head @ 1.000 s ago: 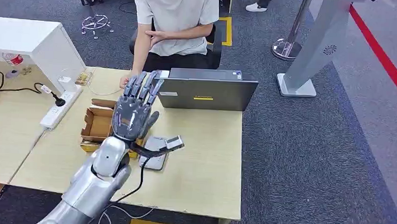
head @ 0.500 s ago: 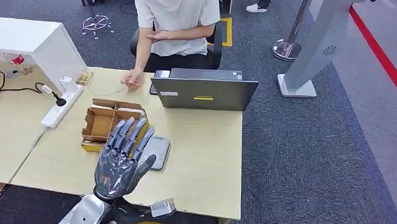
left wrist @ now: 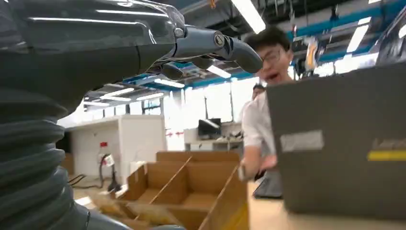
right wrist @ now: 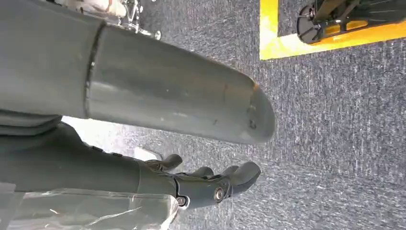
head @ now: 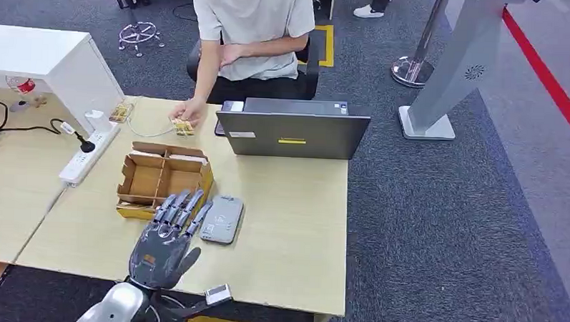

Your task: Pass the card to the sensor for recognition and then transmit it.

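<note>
Right, my left hand (head: 163,246) has its dark fingers (head: 184,206) spread and empty, tips at the brown compartmented cardboard box (head: 161,179) and just beside the flat grey card sensor (head: 221,219). A person's hand (head: 185,117) holds small cards (head: 185,128) to the left of the grey laptop (head: 292,133). My right hand (right wrist: 191,184) hangs over carpet, fingers loosely apart
</note>
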